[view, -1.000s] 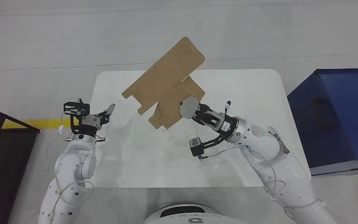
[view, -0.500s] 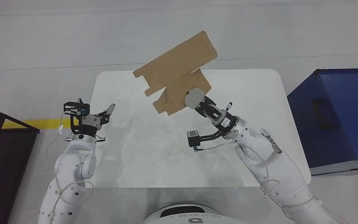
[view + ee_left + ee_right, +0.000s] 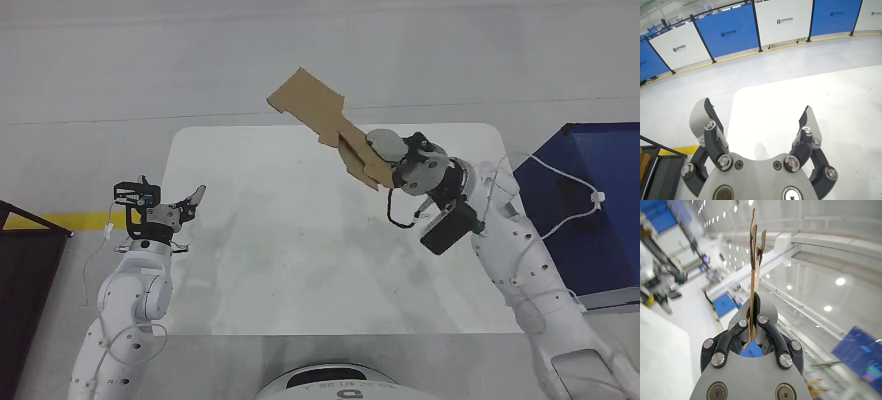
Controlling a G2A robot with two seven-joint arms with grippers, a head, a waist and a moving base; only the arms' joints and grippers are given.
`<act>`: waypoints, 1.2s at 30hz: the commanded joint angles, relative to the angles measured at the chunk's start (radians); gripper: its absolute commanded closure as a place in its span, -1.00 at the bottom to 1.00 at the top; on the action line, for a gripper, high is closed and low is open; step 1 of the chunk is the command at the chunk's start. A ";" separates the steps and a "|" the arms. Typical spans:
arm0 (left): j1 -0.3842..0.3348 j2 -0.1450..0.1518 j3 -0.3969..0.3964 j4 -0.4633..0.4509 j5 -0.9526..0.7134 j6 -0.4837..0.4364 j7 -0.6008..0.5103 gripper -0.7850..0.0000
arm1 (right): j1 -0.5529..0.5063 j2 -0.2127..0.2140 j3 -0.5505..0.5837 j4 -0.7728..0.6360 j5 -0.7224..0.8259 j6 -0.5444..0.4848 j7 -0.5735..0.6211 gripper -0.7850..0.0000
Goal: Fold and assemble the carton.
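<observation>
Now the right tool [image 3: 378, 155], pinching the still-flat carton [image 3: 312, 103], swings it upward beyond the table [image 3: 300, 280]; left tool [image 3: 190, 203] hangs spread, folding unstarted.

carton [image 3: 312, 108] over table's [image 3: 300, 260] far edge | left claw [image 3: 756, 103] at left edge

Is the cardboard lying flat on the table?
No, the right gripper is shut on the carton and holds it up in the air, off the table.
</observation>
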 commanded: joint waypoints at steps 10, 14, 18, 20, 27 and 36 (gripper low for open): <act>0.000 0.000 0.000 0.000 0.000 0.000 0.000 -1.00 | 0.193 -0.058 -0.287 0.238 0.816 -0.514 0.271 1.00; 0.000 0.000 0.000 0.000 0.000 0.000 0.000 -1.00 | 0.212 -0.089 -0.323 0.335 0.928 -0.573 0.329 1.00; 0.000 0.000 0.000 0.000 0.000 0.000 0.000 -1.00 | 0.230 -0.113 -0.342 0.371 0.953 -0.573 0.329 1.00; 0.000 0.000 0.000 0.000 0.000 0.000 0.000 -1.00 | 0.230 -0.119 -0.338 0.371 0.953 -0.573 0.329 1.00; 0.000 0.000 0.000 0.000 0.000 0.000 0.000 -1.00 | 0.244 -0.118 -0.242 0.389 0.618 -0.471 0.255 1.00; 0.000 0.000 0.000 0.000 0.000 0.000 0.000 -1.00 | 0.188 -0.062 -0.136 0.312 -0.155 0.176 0.260 1.00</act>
